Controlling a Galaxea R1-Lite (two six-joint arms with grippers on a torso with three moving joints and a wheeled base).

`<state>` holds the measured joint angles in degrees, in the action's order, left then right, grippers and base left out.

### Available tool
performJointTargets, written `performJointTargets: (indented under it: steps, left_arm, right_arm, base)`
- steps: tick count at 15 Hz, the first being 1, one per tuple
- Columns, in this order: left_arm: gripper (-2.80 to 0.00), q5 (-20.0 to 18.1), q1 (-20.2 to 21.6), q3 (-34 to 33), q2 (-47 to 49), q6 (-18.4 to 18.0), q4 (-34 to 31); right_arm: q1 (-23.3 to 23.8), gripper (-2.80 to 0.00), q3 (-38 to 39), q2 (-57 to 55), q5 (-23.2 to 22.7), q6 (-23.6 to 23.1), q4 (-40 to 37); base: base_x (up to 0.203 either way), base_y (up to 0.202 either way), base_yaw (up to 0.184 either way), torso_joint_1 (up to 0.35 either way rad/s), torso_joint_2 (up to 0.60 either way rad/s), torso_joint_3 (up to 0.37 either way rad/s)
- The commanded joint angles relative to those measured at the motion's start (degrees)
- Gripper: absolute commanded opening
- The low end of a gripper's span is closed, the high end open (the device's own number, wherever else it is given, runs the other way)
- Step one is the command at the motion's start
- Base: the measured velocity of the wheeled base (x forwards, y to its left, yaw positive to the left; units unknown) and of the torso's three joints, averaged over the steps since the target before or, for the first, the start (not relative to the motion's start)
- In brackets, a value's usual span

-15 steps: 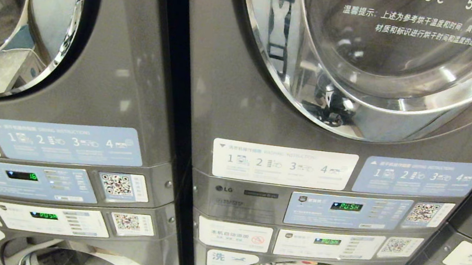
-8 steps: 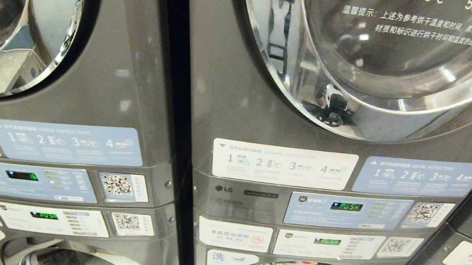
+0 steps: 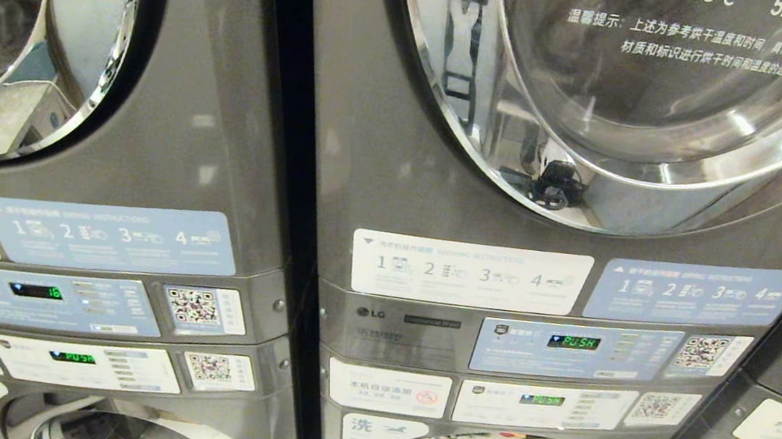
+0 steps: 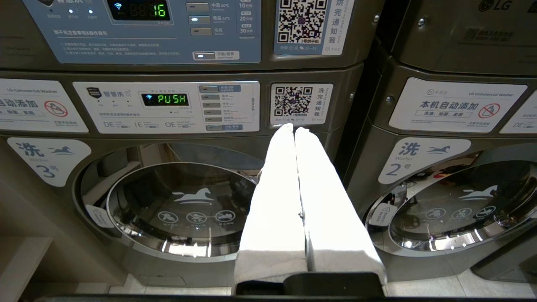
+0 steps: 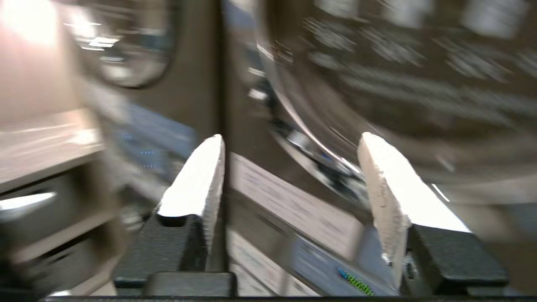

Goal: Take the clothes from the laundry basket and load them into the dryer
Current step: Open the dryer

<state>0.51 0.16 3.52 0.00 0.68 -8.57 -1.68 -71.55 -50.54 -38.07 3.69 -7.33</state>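
The dryer (image 3: 642, 94) fills the top of the head view, a grey machine with a round chrome-rimmed glass door that is closed. No clothes and no laundry basket are in view. Neither arm shows in the head view. My right gripper (image 5: 291, 137) is open with nothing between its white fingers; it points at the dryer door (image 5: 377, 63) and the label strip below it, in a blurred picture. My left gripper (image 4: 293, 128) is shut and empty, held low in front of the lower washers.
A second stacked machine (image 3: 80, 58) stands to the left, a third at the right edge. Control panels (image 3: 574, 346) with lit displays run below the dryer. Two washer doors (image 4: 180, 209) (image 4: 461, 209) sit near the floor. A pale shelf (image 5: 42, 138) is beside the machines.
The head view holds still. A dark reflection in the chrome rim of the dryer door shifts a little from frame to frame.
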Motion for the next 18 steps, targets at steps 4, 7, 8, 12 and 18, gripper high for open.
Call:
performJointTargets:
  steps: [4,7,8,12,18]
  left_arm:
    - [-2.80,0.0,0.0,0.0,0.0,0.0,0.0]
    - [-2.80,0.0,0.0,0.0,0.0,0.0,0.0]
    - [-2.80,0.0,0.0,0.0,0.0,0.0,0.0]
    - [-2.80,0.0,0.0,0.0,0.0,0.0,0.0]
    - [-2.80,0.0,0.0,0.0,0.0,0.0,0.0]
  right_arm:
    - [-12.2,0.00,-21.2,-30.1,-18.0,-2.7,3.4]
    - [-18.6,0.00,-24.4,-37.2,-17.3,-12.4,7.0]
    - [-19.9,0.00,-25.4,-39.2,-15.1,-13.9,7.7]
    - [-24.7,0.00,-31.6,-46.6,-4.3,-15.8,12.1]
    - [-27.6,0.00,-39.8,-53.9,2.1,-15.4,14.8]
  base:
    - [0.000,0.000,0.000,0.000,0.00,0.000]
    - [0.000,0.000,0.000,0.000,0.00,0.000]
    - [0.000,0.000,0.000,0.000,0.00,0.000]
    - [0.000,0.000,0.000,0.000,0.00,0.000]
    - [0.000,0.000,0.000,0.000,0.00,0.000]
